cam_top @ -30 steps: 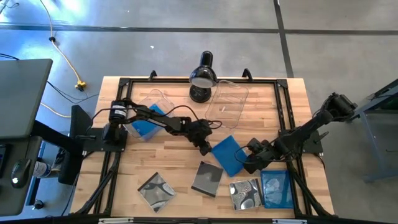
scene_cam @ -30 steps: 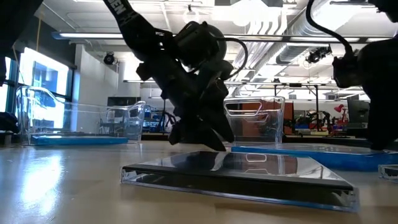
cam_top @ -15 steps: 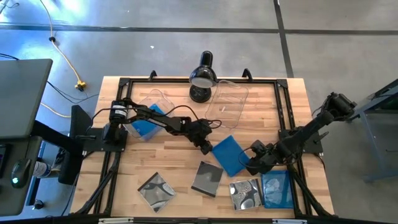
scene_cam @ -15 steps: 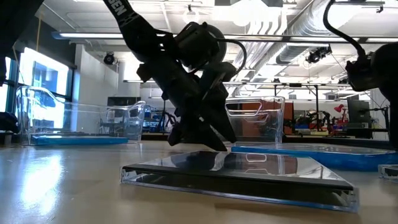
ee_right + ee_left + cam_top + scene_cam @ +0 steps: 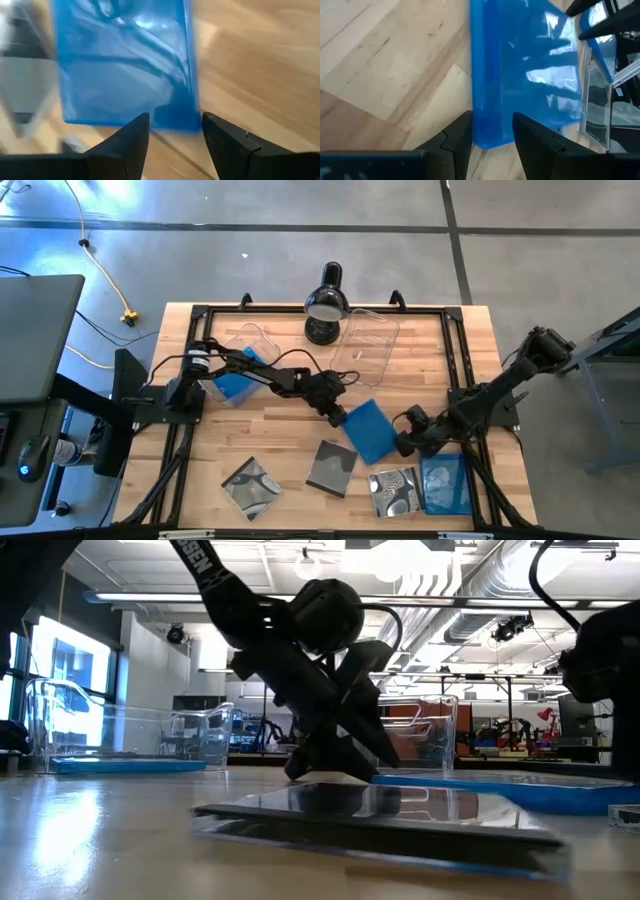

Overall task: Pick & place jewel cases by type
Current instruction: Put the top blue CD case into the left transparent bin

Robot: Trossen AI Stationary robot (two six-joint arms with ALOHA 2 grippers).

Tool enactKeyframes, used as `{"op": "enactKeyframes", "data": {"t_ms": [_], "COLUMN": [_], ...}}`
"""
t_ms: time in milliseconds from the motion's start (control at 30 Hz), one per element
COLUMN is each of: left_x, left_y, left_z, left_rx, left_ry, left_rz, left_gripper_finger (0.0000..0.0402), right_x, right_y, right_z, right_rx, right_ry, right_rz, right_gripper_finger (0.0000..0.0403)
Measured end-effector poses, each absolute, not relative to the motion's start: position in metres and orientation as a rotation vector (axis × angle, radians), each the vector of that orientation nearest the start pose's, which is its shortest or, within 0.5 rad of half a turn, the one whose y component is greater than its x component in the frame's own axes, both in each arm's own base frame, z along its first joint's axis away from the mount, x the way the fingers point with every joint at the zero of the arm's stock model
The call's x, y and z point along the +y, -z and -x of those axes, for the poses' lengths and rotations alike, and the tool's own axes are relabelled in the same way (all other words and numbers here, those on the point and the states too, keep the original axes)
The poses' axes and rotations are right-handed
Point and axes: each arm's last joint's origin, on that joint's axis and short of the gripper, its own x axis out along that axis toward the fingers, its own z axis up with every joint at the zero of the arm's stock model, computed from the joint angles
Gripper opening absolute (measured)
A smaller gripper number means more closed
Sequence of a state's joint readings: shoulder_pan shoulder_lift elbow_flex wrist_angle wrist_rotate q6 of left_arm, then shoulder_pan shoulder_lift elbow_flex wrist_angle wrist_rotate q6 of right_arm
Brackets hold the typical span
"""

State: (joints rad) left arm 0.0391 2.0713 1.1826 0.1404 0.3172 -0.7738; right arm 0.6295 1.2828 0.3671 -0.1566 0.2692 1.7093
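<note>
A blue jewel case (image 5: 367, 430) lies mid-table between both grippers. My left gripper (image 5: 338, 416) is part open at the corner nearest the table's left edge. My right gripper (image 5: 401, 445) is open at the opposite side; the case's edge (image 5: 125, 117) lies just ahead of its fingers. A second blue case (image 5: 232, 383) lies flat in the left clear tub. A third blue case (image 5: 445, 483) lies near the table's right near corner. Three clear cases with silvery discs (image 5: 250, 485), (image 5: 333, 467), (image 5: 395, 490) lie flat along the near side. My left gripper has the blue case's corner (image 5: 487, 127) between its two parted fingers (image 5: 460, 135), slanting down from the table's left. The rest of the case stretches away from the fingers, low over the wood. My right gripper: I cannot tell whether it touches the case's edge.
A black desk lamp (image 5: 325, 305) stands at the far edge. Beside it is a second clear tub (image 5: 365, 340). A black frame rail (image 5: 455, 370) runs around the table. Bare wood shows to the left of the near clear case.
My left gripper has shifted a little toward the table's right, onto the blue case's corner, and tipped. The blue case has shifted slightly. My right gripper has drawn back a little toward the right edge.
</note>
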Motion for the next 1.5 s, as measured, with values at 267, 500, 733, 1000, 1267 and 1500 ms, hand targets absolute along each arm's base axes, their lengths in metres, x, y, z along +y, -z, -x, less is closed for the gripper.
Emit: {"op": "enactKeyframes", "data": {"t_ms": [267,500,733,1000,1267,1500], "left_x": [0.006,0.005,0.002,-0.009,-0.068,-0.083], "left_y": [-0.118,-0.123,-0.131,-0.165,-0.186,-0.165], "left_z": [-0.423,-0.427,-0.429,-0.436,-0.437,-0.440], "left_rx": [0.814,0.752,0.820,1.021,1.019,1.028], "left_ry": [0.022,0.121,0.319,0.274,0.236,0.010], "left_rz": [0.862,0.835,0.546,0.036,-0.284,-0.397], "left_gripper_finger": [0.0138,0.0138,0.0138,0.0138,0.0138,0.0138], "right_x": [0.096,0.090,0.089,0.088,0.085,0.077], "right_y": [-0.098,-0.092,-0.092,-0.091,-0.091,-0.090], "right_z": [-0.149,-0.144,-0.145,-0.145,-0.145,-0.149], "right_rx": [0.727,0.727,0.756,0.743,0.681,0.678], "right_ry": [0.375,0.377,0.331,0.345,0.393,0.426], "right_rz": [-1.224,-1.185,-1.125,-1.102,-1.064,-1.062], "right_gripper_finger": [0.0183,0.0183,0.0183,0.0183,0.0183,0.0183]}}
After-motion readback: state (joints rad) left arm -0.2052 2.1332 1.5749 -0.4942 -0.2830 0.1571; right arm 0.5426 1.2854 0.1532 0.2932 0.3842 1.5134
